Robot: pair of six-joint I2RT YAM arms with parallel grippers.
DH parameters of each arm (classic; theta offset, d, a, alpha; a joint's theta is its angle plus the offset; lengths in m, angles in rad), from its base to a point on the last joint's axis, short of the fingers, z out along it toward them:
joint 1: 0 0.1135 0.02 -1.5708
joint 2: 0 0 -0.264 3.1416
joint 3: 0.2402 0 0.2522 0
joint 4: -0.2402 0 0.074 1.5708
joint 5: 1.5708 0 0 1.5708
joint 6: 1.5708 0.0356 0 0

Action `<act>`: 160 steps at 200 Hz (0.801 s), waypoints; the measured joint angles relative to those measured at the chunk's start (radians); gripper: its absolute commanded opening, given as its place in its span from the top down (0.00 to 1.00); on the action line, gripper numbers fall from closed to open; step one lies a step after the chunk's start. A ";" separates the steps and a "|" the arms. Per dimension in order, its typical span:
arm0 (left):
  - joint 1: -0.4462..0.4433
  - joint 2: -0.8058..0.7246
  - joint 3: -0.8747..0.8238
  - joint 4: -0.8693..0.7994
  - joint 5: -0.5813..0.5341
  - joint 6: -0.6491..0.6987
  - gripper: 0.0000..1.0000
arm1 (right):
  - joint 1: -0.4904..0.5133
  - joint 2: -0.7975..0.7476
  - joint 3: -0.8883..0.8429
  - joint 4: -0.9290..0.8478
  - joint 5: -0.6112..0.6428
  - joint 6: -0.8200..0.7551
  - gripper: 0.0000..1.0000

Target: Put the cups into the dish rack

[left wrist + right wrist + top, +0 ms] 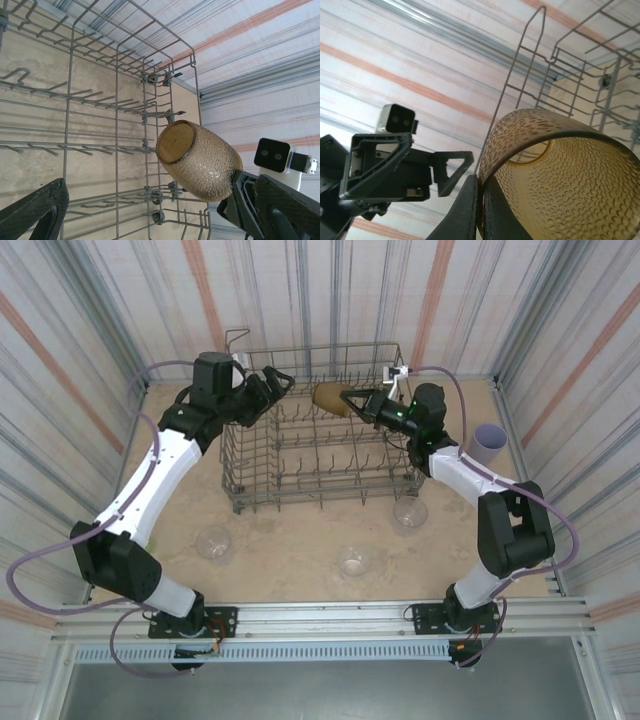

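The amber-brown cup (pixel 329 397) hangs on its side over the back rows of the grey wire dish rack (pixel 300 472), mouth toward the right arm. My right gripper (pixel 351 399) is shut on it, the two fingers (pixel 470 212) pinching the cup's rim (pixel 560 180). In the left wrist view the cup (pixel 200 160) hangs above the rack's tines (pixel 100 100), held from the lower right. My left gripper (pixel 277 384) stands open at the rack's back left, a short way from the cup, with nothing between its fingers (pixel 35 210).
Three clear cups stand on the table in front of the rack: at left (pixel 214 542), in the middle (pixel 354 561) and at right (pixel 410 511). A lavender cup (pixel 490 443) stands by the right wall. Striped walls close in the table on three sides.
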 measured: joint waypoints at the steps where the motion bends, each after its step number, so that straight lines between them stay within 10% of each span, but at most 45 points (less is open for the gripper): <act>1: 0.000 0.000 0.000 0.001 0.000 0.000 0.01 | 0.002 0.001 0.000 0.005 0.000 0.000 1.00; 160: -0.008 0.050 -0.061 0.172 0.031 -0.195 0.01 | 0.106 0.209 0.011 0.502 0.004 0.217 1.00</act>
